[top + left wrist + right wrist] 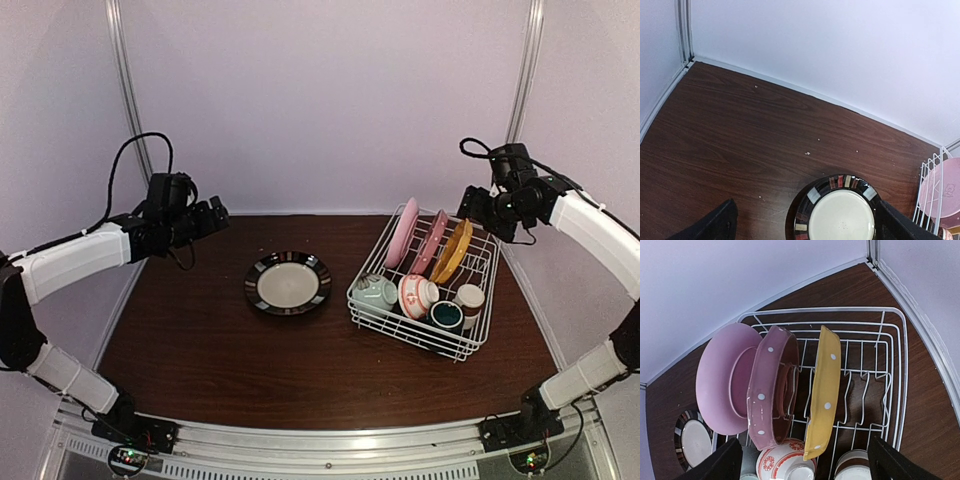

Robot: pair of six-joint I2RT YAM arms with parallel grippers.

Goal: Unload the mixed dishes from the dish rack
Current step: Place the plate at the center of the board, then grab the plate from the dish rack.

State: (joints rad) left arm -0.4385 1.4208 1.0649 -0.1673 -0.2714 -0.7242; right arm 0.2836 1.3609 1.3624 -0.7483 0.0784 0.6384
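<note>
**Dark desk, wire rack part-loaded**

Setting: we log a dark wood-grain desk enclosed by pale lilac walls.

Item 1: dish rack, white wire, on the right half of the desk and set at an angle to its edges.
- In the far prongs we count three plates on edge, leaning. From the left they are a plain pink plate, a pink white-dotted plate and a yellow white-dotted plate.
- Along the near side we list a pale green bowl, a red-patterned bowl just beside it, then a dark-lined cup and a brown-banded cup.

Item 2: black-rimmed plate, cream centre. It lies flat on the desk left of the rack, apart from it.

Item 3: right tool, raised above the rack's far right corner. We see its fingers spread wide with nothing between them.

Item 4: left tool, raised over the far left of the desk and well apart from the black-rimmed plate. Its fingers are likewise released and empty.
</note>
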